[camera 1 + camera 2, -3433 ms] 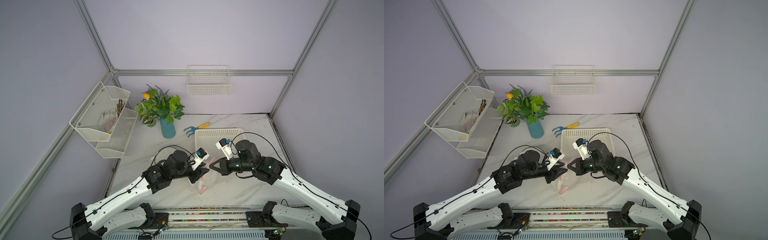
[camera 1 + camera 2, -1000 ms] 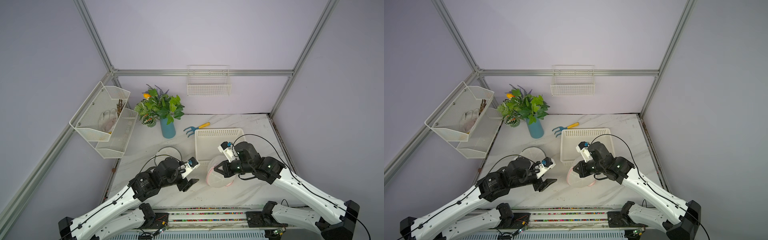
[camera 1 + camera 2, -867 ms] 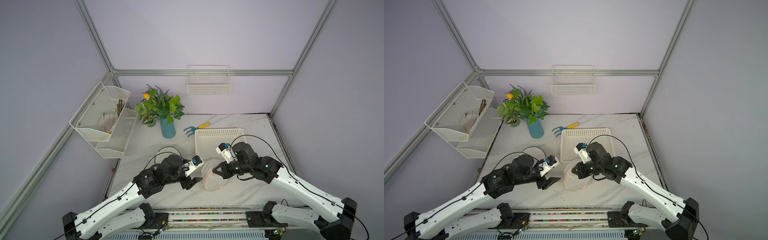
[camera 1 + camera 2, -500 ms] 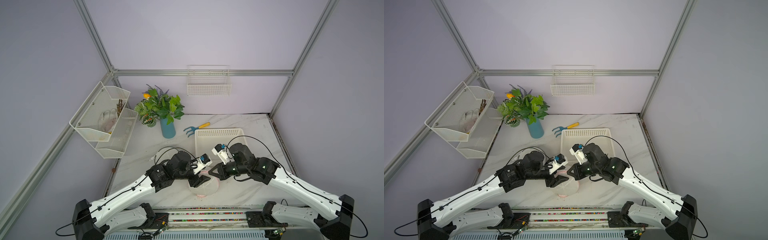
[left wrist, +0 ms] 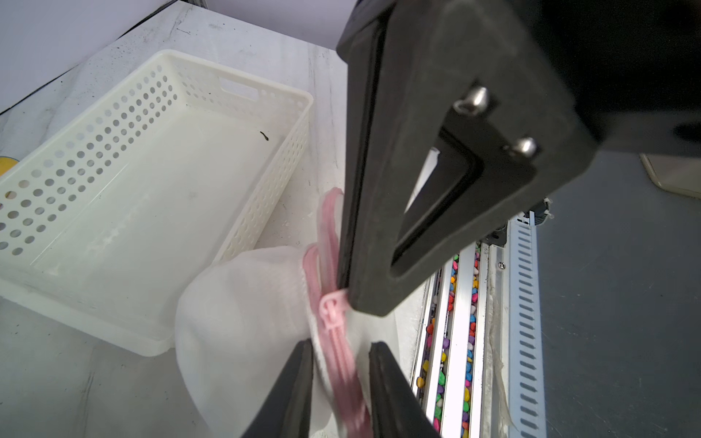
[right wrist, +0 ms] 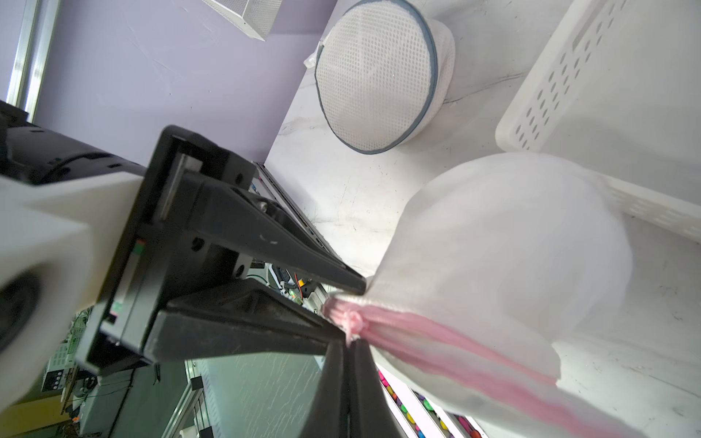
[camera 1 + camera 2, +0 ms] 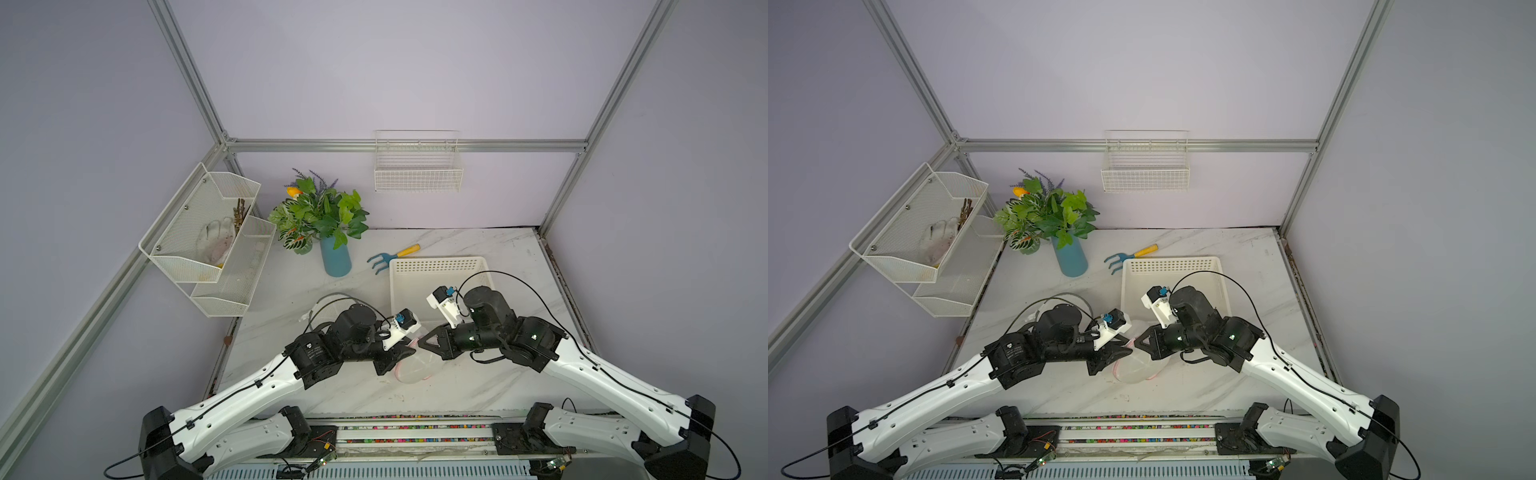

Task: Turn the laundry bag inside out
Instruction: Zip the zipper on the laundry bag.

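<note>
The pink-rimmed white mesh laundry bag (image 6: 493, 246) is pinched at its rim by the fully closed right gripper (image 6: 349, 343), presumably so the part-open left gripper (image 5: 341, 350), which is set astride that rim, can be clamped.

The laundry bag (image 5: 242, 314) is fine, soft white mesh cloth, edged with a pink plastic zip (image 5: 333, 308). The basket (image 5: 273, 182) is smooth, faintly glossy cream plastic, pierced with holes. The bench (image 7: 478, 386) looks like polished grey-veined white marble. The left gripper (image 5: 341, 348) and right gripper (image 6: 349, 344) are matt black plastic; the wall rack (image 7: 417, 178) is white-coated wire.
</note>
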Tool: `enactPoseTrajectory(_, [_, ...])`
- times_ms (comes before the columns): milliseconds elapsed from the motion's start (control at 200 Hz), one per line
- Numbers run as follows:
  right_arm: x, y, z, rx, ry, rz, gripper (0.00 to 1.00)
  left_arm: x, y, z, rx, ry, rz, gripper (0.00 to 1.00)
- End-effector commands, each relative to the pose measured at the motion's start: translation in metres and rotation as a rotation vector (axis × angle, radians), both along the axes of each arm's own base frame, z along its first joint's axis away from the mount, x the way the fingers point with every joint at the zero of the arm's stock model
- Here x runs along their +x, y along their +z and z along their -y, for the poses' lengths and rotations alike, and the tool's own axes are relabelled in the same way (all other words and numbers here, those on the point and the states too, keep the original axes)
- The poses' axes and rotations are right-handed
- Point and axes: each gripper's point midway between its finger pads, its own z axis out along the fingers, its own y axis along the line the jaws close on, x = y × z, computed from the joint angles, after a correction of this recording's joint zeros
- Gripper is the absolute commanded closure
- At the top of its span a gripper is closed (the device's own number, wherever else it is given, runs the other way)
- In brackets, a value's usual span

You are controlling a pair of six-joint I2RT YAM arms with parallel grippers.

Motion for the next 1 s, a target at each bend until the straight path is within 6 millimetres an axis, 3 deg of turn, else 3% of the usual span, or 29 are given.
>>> enactPoseTrajectory(0, [-0.002,0.013,-0.003,0.041,0.018,0.038,1.00,0.001,0.002,0.003,-0.012,-0.002,0.004,0.74])
enactPoseTrajectory(230, [0.003,0.015,0.001,0.026,-0.016,0.061,1.00,0.002,0.004,0.004,-0.019,0.002,0.005,1.00])
enactPoseTrajectory(495, [0.032,0.006,0.042,-0.048,-0.220,0.071,1.00,-0.006,0.013,-0.001,-0.066,-0.008,0.016,1.00])
enactPoseTrajectory(646, [0.033,-0.006,0.064,-0.063,-0.273,0.038,1.00,-0.007,0.026,-0.009,-0.140,0.027,0.053,1.00])
enactPoseTrajectory(866, [0.028,-0.035,0.079,-0.091,-0.323,-0.022,1.00,-0.005,0.050,-0.023,-0.312,0.117,0.123,1.00])
enactPoseTrajectory(996, [0.026,-0.050,0.075,-0.086,-0.314,-0.069,1.00,-0.007,0.054,-0.028,-0.385,0.135,0.131,1.00])
